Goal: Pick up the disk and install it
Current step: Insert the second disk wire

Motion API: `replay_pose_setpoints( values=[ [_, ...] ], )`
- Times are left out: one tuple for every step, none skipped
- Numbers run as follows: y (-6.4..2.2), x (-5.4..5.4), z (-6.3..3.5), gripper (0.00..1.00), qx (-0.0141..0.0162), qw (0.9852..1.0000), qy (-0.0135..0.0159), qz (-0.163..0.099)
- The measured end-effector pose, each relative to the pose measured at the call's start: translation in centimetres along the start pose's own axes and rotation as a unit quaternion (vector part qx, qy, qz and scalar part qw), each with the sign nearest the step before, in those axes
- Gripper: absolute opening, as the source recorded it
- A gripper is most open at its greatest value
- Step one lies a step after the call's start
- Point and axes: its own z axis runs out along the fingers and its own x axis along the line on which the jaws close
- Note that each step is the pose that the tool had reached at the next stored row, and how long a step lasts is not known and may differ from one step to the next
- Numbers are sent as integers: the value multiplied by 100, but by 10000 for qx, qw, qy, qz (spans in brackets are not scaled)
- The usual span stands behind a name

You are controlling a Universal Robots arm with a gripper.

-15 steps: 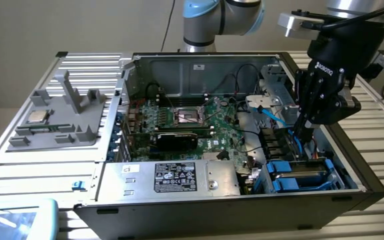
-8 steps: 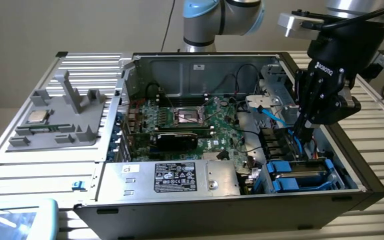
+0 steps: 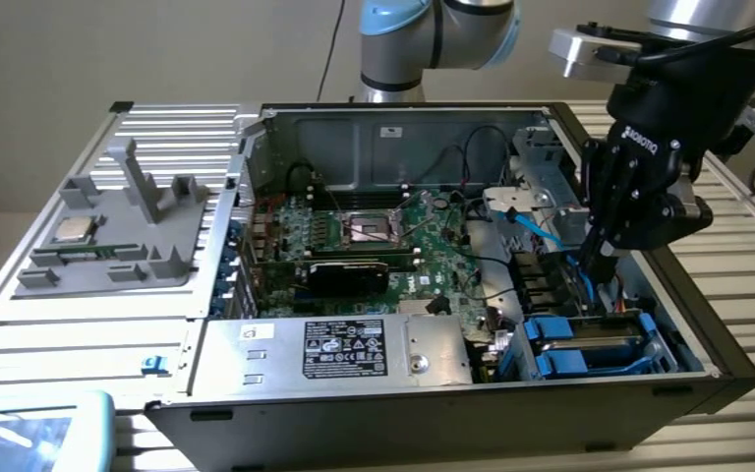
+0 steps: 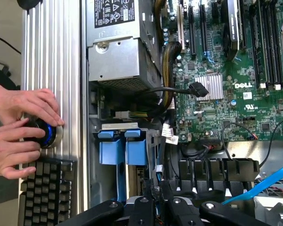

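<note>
1. An open computer case (image 3: 692,324) lies on its side on a ribbed metal tabletop (image 3: 36,324), with its green motherboard (image 3: 391,246) exposed.
2. The hand (image 3: 601,264) reaches down into the case at the exterior view's right, just above the drive bay; in the wrist view its black finger links (image 4: 151,212) sit over the black slotted cage.
3. The fingers are drawn close together — clenched on something thin, most likely a blue cable.
4. The disk (image 3: 594,344) sits in the drive bay at the case's near corner on the exterior view's right, its bright blue carrier bracket framing a grey body. In the wrist view the blue bracket tabs (image 4: 119,146) stand just beside the hand.
5. A large silver box with a black label (image 3: 351,349) fills the near side of the case, next to the disk's bay.
6. A light blue cable (image 4: 264,183) runs slantwise near the hand.
7. Outside the case, a grey fixture (image 3: 122,221) holds a small square silver chip (image 3: 74,230).
8. In the wrist view, a person's two hands (image 4: 19,127) rest on a round blue-lit knob (image 4: 46,134) — beside a black keyboard (image 4: 45,193).
</note>
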Motion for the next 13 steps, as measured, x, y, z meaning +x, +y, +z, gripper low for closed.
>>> replay_pose_setpoints(
  values=[
    [-1,16,4,16,-3,10000,-42,-4],
    [-3,33,7,16,-5,10000,-76,-7],
    [-4,49,12,16,-6,9999,-102,-10],
    [-5,67,15,16,-7,9999,-121,-11],
    [-7,86,19,16,-8,9999,-134,-11],
    [-8,102,23,16,-9,9999,-139,-9],
    [-6,113,28,16,-10,9999,-144,-7],
    [0,119,30,16,-11,9999,-145,-4],
    [11,121,34,16,-12,9999,-146,-2],
    [27,123,37,16,-12,9999,-147,0],
    [46,126,41,16,-12,9999,-147,1],
    [65,128,45,16,-13,9999,-148,2],
    [86,130,49,16,-13,9999,-150,2]
  ],
)
